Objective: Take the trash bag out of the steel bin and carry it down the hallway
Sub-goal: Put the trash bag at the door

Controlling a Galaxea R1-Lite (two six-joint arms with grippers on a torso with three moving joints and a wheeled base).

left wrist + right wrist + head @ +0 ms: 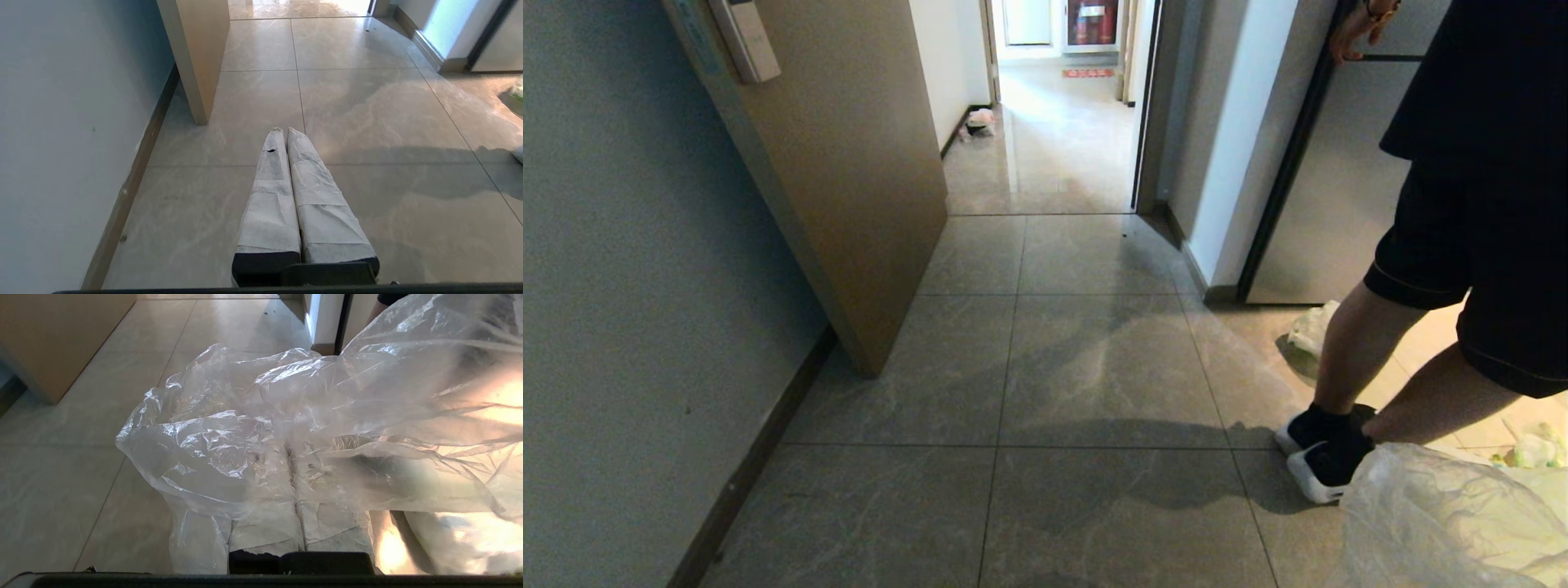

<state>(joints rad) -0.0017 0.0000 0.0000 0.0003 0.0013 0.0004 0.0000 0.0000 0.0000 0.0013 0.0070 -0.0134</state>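
Lower right of the head view: trash bag [1454,523], just before a person's feet [1319,457]. Left: wall [621,286], then open door [849,163]. Top centre: hallway [1054,147] beyond the doorway.

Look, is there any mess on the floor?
Yes. A small pink-white bag lies by the wall down the hallway, and a crumpled white bag sits behind the person's leg. Both look dropped.

the right hand [291,457], its wrapped fingers [265,526] pressed together, pinches the clear crinkled trash bag [253,416], which billows over it above glossy beige floor tiles [61,465]. a tan door [61,335] stands nearby.
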